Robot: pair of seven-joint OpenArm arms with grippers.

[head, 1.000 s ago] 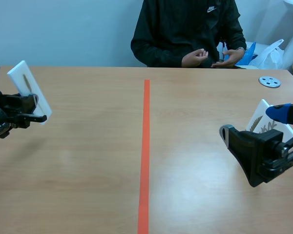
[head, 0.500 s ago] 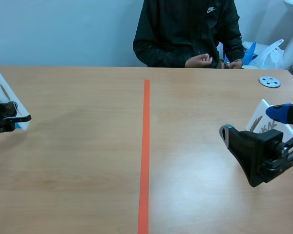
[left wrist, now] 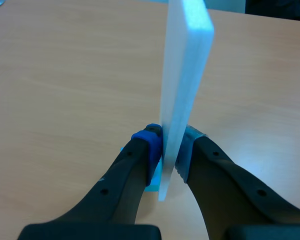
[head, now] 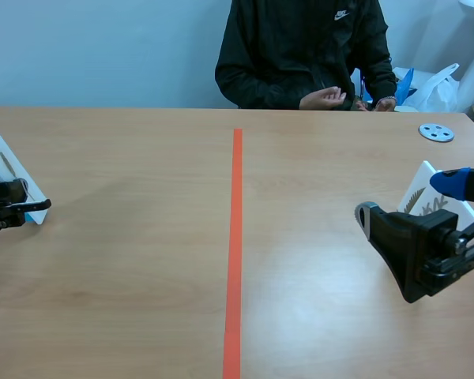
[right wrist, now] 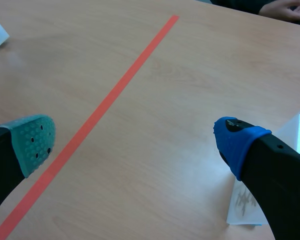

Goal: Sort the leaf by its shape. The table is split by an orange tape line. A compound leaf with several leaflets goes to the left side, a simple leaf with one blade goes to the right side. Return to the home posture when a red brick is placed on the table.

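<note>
At the far-left edge of the wooden table (head: 142,276), well clear of the orange tape line (head: 235,237), the left gripper (left wrist: 169,145) clamps a white leaf card (left wrist: 185,65) low down, near its bottom edge, one dotted pad on each face. The card stands almost upright with a small pale-blue foot (left wrist: 152,186) under it; whether that foot already rests on the wood cannot be told. The step in hand looks like setting this card down on the left side. Doing it well would mean bringing the foot flat onto the table before letting go, parting the fingers evenly, and drawing straight back so that neither pad drags a face. The card reads as a thick, matte, square-edged slab of foam board. It is stiff but probably light, top-heavy on so small a base, and likely to tip at a nudge. Its printed leaf shows in the scene view only as a narrow dark mark, too small to tell one blade from several. On the right side, the right gripper (right wrist: 135,142) hangs with its fingers spread wide and nothing between them. It sits just in front of a second white card (head: 426,197), which bears a feathery, many-leafleted print. The table top is smooth, pale wood grain. A person in a black jacket (head: 300,47) sits at the far side, and a grey disc (head: 436,133) lies at the far right.
</note>
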